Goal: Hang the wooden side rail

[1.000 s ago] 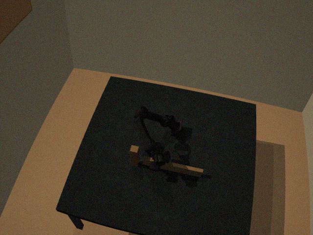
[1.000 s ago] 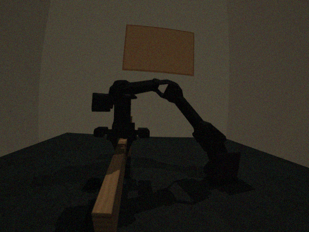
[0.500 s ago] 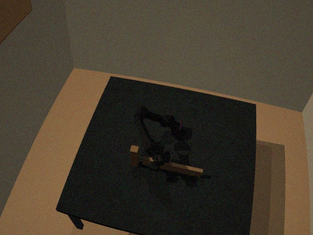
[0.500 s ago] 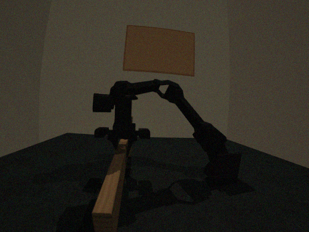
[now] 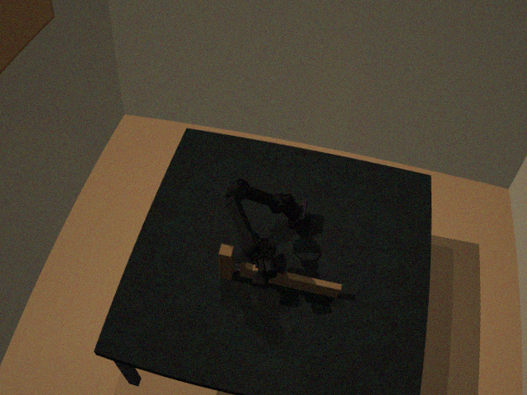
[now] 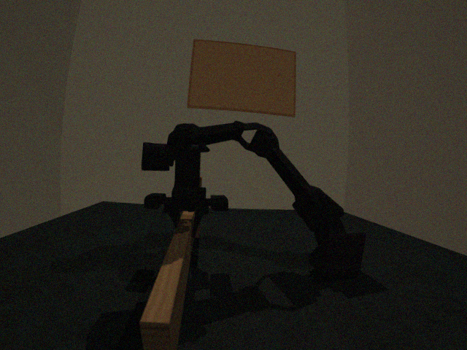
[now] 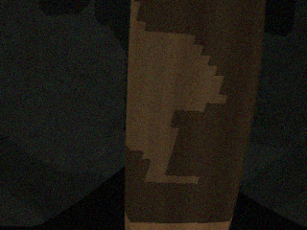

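Observation:
The wooden rail [image 5: 306, 282] [image 6: 169, 275] [image 7: 163, 72] lies lengthwise, its near-post end a short gap right of the upright post [image 5: 226, 261] in the top view. My gripper [image 5: 264, 272] [image 6: 187, 224] is shut on the rail close to that end, with one finger on each side. In the exterior view the rail's hook end seems raised; whether its far end touches the table cannot be told. The hooks, the slot and its pins are too dark and small to make out. The arm hides nearly all of the post in the exterior view.
The dark table [image 5: 183, 314] [image 6: 414, 286] carries the arm's base [image 5: 310, 224] [image 6: 333, 257], behind the rail in the top view and right of it in the exterior view. The arm's links arch over to the gripper. An orange-brown panel [image 6: 241, 76] is on the wall.

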You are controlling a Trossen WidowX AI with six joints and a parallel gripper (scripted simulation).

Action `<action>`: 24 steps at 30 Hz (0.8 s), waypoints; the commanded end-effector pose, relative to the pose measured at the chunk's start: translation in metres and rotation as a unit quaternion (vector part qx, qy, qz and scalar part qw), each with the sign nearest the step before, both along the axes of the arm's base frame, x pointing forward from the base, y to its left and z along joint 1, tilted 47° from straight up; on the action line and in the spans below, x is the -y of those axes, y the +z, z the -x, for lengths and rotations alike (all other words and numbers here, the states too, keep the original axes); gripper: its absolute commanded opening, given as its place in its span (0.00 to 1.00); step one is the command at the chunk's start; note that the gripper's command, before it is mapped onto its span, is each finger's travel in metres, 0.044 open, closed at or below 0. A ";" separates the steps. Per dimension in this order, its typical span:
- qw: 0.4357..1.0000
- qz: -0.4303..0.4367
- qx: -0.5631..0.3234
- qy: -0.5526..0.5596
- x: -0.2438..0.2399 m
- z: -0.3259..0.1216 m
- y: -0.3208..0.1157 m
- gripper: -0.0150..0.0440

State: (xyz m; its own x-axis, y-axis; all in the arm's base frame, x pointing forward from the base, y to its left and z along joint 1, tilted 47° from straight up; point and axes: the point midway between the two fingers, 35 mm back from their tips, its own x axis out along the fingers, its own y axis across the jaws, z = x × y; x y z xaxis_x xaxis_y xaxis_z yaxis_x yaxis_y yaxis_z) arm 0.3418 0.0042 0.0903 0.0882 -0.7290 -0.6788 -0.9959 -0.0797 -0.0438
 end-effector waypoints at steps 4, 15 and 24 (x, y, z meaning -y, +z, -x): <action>1.000 -0.001 0.006 0.005 -0.002 -0.003 0.006 0.25; 1.000 -0.001 0.007 0.005 -0.002 -0.004 0.007 0.25; 1.000 -0.001 0.006 0.005 -0.001 -0.003 0.008 0.25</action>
State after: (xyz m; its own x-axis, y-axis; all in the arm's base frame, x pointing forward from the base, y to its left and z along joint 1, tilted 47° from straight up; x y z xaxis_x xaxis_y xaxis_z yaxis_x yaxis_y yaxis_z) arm 0.3423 0.0029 0.0920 0.0856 -0.7292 -0.6789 -0.9960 -0.0792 -0.0405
